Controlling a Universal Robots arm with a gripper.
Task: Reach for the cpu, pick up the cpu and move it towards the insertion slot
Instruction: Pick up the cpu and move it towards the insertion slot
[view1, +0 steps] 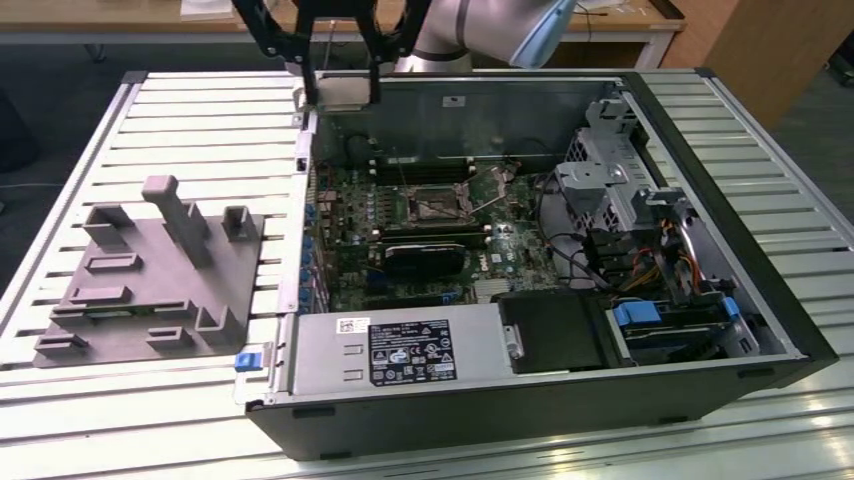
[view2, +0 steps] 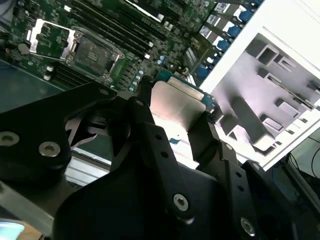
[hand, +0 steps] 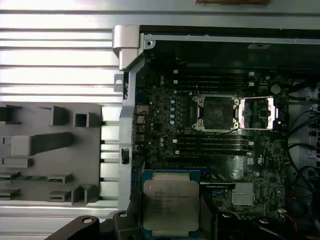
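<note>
Slatted metal forms the table, and on it lie an open computer case and, to the exterior view's left, a grey fixture of blocks and posts. Above the case's far corner hangs the end effector, its black fingers closed on the edges of the cpu. The chip sits flat between them, silver lid visible in both wrist views, with its green rim showing past the fingers. It is lifted well clear of the board.

The slot lies near the middle of the motherboard, its metal frame swung open to one side and its dark centre exposed. Chip and slot are well apart, with rows of memory slots on either side of the socket.

My judgement of the risks: the grip is on thin edges only, so a jolt could tilt or slip the chip, and a drop onto the board could damage socket contacts. The open frame stands beside the socket and could catch a finger on the approach. I cannot tell from here whether the chip's orientation matches the socket; a mismatch would stop it seating. The case wall near the end effector also leaves little room for sideways error.
</note>
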